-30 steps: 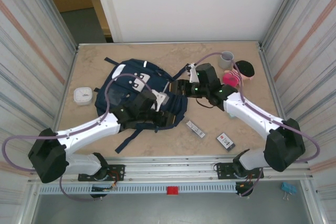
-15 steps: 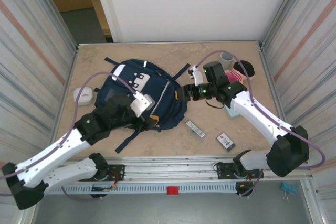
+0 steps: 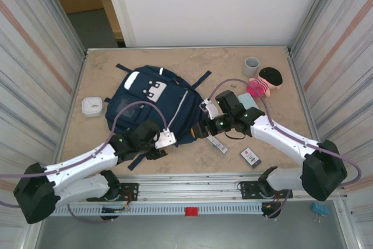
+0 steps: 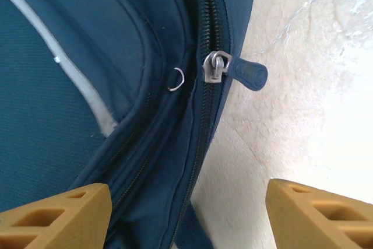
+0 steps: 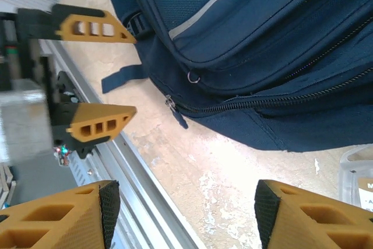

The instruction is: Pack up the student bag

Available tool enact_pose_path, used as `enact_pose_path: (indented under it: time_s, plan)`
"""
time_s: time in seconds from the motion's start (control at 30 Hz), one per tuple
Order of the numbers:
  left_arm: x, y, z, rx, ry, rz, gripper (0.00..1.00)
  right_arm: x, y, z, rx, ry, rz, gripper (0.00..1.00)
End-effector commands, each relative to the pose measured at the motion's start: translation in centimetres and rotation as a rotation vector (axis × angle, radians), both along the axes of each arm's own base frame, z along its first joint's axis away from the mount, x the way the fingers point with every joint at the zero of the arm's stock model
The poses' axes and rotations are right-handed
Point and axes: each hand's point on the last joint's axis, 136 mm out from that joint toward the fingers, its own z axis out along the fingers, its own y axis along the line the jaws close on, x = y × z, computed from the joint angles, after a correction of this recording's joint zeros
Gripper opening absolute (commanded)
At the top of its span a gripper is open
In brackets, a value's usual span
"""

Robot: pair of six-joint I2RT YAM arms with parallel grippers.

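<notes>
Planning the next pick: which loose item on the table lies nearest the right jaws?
The slim silvery packet, just beside the jaws of the right gripper; the small box, doll, cup and white case are farther.

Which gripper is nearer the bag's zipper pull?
Left. The left gripper is open just short of the zipper pull at the bag's edge. The right gripper, also open, faces the pull from farther back.
</notes>
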Motion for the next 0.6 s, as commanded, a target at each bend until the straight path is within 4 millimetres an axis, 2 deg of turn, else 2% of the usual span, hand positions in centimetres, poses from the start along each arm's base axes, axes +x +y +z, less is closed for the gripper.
enact_pose_path:
  time_s: [0.0,0.2,0.27,0.43,0.57]
  plan:
    - [1.4,-2.5,1.2,-0.118,-0.128,-0.063,0.65,0.1,-0.6,0.3,0.04,-0.005,-0.008,0.64]
    - [1.0,-1.8,-1.2,-0.056,-0.081,-0.05,0.59,0.4,-1.0,0.8,0.086,0.006,-0.017,0.64]
    - [1.5,-1.2,-1.8,-0.037,-0.087,-0.001,0.55,0.3,-1.1,1.0,0.093,0.004,-0.014,0.64]
    - [1.9,-1.2,-1.4,-0.04,-0.112,0.023,0.32,0.1,-1.5,1.4,0.105,-0.015,-0.014,0.64]
    - [1.8,-1.8,-0.2,-0.057,-0.121,-0.001,0.05,0.1,-2.2,1.7,0.116,-0.036,-0.032,0.64]
